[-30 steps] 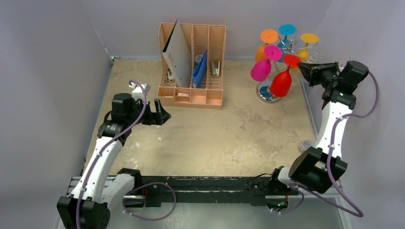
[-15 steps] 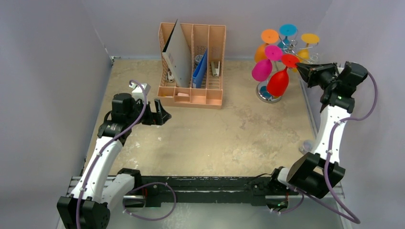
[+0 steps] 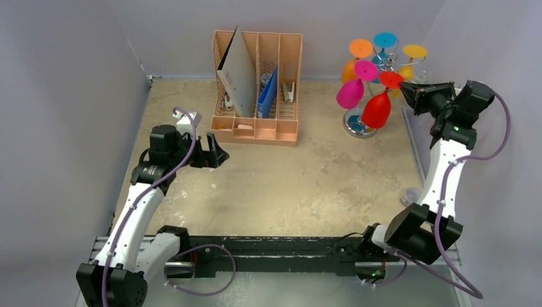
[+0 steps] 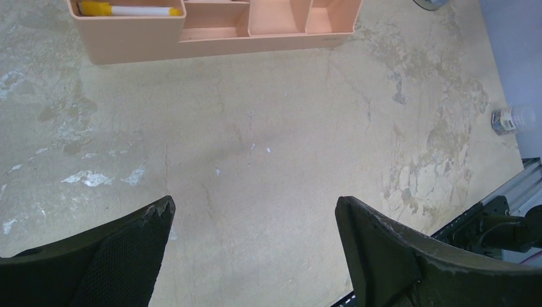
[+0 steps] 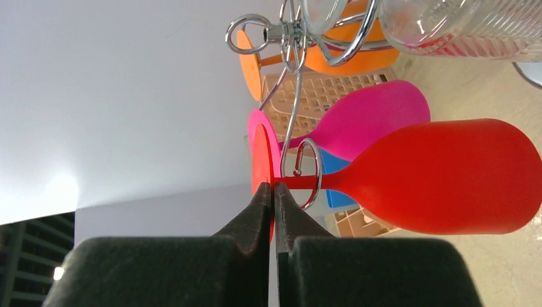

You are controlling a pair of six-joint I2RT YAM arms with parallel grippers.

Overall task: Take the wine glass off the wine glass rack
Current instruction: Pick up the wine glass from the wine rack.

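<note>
Upper right: pinching shut on the red plastic wine glass [image 3: 376, 110], hanging from the silver wire wine glass rack [image 3: 349, 130], with the right gripper [image 5: 273, 192]; risking thin foot slipping, stem snagging the loop. Holding left gripper [image 4: 254, 203] gaping, empty.

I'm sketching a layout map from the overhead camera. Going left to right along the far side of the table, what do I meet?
First the peach slotted desk organiser → magenta wine glass → red wine glass → right gripper, jaws shut on the red glass's foot.
</note>
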